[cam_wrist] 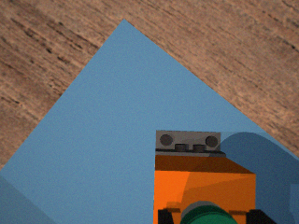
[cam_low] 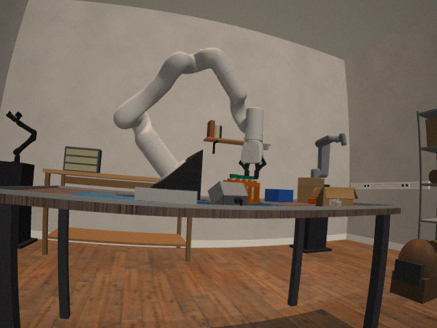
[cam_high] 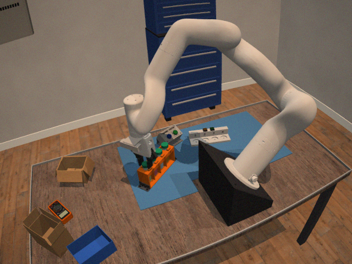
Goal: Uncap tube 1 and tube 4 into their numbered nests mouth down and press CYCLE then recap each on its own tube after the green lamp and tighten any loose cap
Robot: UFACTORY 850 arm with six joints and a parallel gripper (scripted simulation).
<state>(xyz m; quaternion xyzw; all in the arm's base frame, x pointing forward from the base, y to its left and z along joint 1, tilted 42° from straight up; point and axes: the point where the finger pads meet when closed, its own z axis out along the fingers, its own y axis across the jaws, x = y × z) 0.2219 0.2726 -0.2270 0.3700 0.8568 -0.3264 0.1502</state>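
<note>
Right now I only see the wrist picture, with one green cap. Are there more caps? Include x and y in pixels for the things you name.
Observer: Yes. From the top, more green caps point(cam_high: 164, 145) point(cam_low: 233, 175) stand farther along the orange station point(cam_high: 144, 176) point(cam_low: 255, 193) point(cam_wrist: 170, 189).
Child: Is there a place to put them?
Observer: There's a white cap tray point(cam_high: 208, 132) point(cam_low: 165, 195), and I see no green cap in it.
Child: What buttons do I get?
Observer: A blue key point(cam_high: 169, 136) and a green key point(cam_high: 175, 132), side by side in one sloped housing.
</note>
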